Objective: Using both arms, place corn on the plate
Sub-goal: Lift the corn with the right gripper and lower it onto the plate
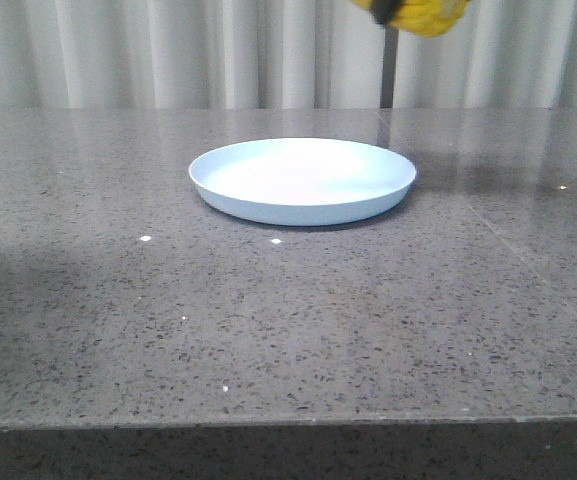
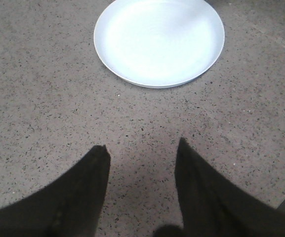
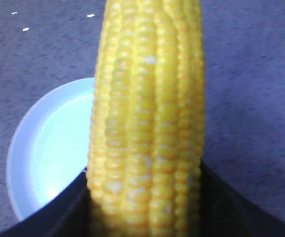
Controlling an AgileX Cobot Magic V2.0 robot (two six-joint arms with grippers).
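The pale blue-white plate (image 1: pixel 303 180) sits empty on the grey speckled table; it also shows in the left wrist view (image 2: pixel 159 39) and in the right wrist view (image 3: pixel 48 148). The yellow corn (image 3: pixel 149 123) is clamped between the dark fingers of my right gripper (image 3: pixel 144 197), held high above the table to the right of the plate. In the front view only the corn's lower edge (image 1: pixel 423 15) shows at the top border. My left gripper (image 2: pixel 141 148) is open and empty, above bare table short of the plate.
The grey speckled stone table (image 1: pixel 268 330) has its front edge near the bottom of the front view. Pale curtains (image 1: pixel 168 50) hang behind the table's far edge. A seam runs across the tabletop right of the plate.
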